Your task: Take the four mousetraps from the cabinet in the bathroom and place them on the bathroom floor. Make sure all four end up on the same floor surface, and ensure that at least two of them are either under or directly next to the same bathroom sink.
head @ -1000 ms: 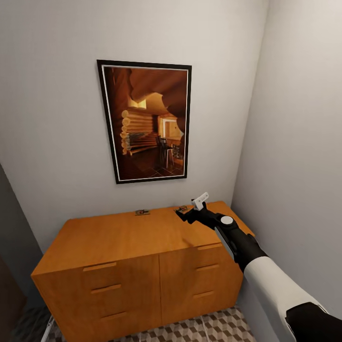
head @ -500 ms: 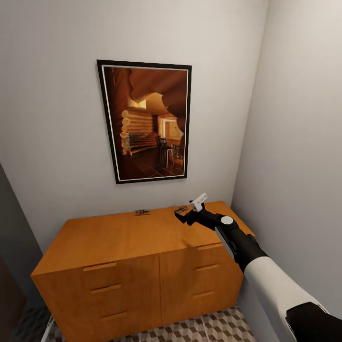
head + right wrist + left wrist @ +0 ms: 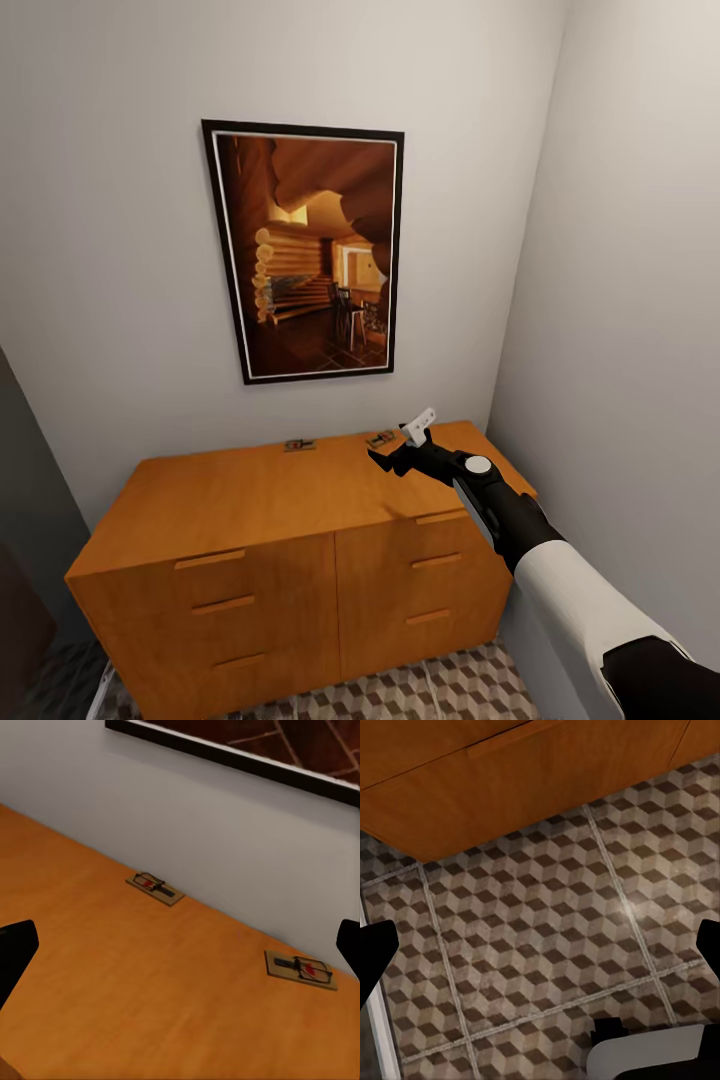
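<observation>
From the head view you look down on the cabinet [image 3: 300, 540], which stands in a corner under a framed picture [image 3: 305, 252]. Two mousetraps lie flat on its top, close to the back wall: one mousetrap [image 3: 299, 446] near the middle and a second mousetrap [image 3: 381, 439] just beside your right pincer [image 3: 400, 452], which hangs over the right part of the top. In this view the traps are very small; the right wrist view shows them better, as a brown board with dark wire, the far one [image 3: 154, 887] and the near one [image 3: 300, 970], well apart from each other. There the two dark fingertips [image 3: 15, 952] stand wide at both edges, so the right pincer is released and holds nothing. The left wrist view shows the bathroom floor [image 3: 547, 937] with its cube pattern and the low front of the cabinet [image 3: 495, 780]; the left pincer [image 3: 540, 952] is also spread wide and empty.
</observation>
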You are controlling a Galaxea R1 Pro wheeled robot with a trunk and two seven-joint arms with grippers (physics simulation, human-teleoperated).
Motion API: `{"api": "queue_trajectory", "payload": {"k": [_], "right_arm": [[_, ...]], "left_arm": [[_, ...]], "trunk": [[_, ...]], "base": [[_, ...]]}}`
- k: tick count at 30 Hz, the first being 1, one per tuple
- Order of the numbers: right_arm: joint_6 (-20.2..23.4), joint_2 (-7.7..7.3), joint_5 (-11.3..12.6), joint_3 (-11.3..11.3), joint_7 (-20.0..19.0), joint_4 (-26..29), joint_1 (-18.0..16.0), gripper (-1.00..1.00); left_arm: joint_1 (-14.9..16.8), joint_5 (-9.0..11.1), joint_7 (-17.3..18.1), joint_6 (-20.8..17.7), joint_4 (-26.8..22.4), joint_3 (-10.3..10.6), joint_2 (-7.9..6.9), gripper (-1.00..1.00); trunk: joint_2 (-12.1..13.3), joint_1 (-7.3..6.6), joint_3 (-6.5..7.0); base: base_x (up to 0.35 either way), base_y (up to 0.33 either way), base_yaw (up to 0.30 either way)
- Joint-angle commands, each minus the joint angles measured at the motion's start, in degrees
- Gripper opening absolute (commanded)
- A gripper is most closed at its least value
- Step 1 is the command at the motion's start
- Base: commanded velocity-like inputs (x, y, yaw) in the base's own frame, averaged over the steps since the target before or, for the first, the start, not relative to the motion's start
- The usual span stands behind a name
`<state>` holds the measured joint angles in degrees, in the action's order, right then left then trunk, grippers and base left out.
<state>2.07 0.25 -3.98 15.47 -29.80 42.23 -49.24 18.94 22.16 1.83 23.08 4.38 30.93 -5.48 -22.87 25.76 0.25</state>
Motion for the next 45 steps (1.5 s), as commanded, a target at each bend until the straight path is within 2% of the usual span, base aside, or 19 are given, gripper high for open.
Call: {"api": "queue_trajectory", "payload": {"k": [1,10,19,45], "right_arm": [[0.2,0.02,-0.4,-0.1,-0.2,0.1,0.0,1.0],[0.2,0.02,-0.4,-0.1,-0.2,0.1,0.0,1.0],[0.2,0.02,-0.4,-0.1,-0.1,0.0,0.0,1.0],[0.2,0.03,-0.5,-0.1,0.0,0.0,0.0,1.0]], "left_arm": [[0.0,0.5,0.2,0.3,0.2,0.5,0.03,1.0],[0.0,0.5,0.2,0.3,0.2,0.5,0.03,1.0],[0.0,0.5,0.2,0.3,0.2,0.5,0.03,1.0],[0.0,0.5,0.2,0.3,0.2,0.5,0.03,1.0]], "trunk": [[-0.1,0.02,-0.11],[-0.1,0.02,-0.8],[-0.1,0.02,-0.93],[-0.1,0.02,-1.76]], "base": [[0.0,0.0,0.0],[0.0,0.0,0.0],[0.0,0.0,0.003],[0.0,0.0,0.232]]}}
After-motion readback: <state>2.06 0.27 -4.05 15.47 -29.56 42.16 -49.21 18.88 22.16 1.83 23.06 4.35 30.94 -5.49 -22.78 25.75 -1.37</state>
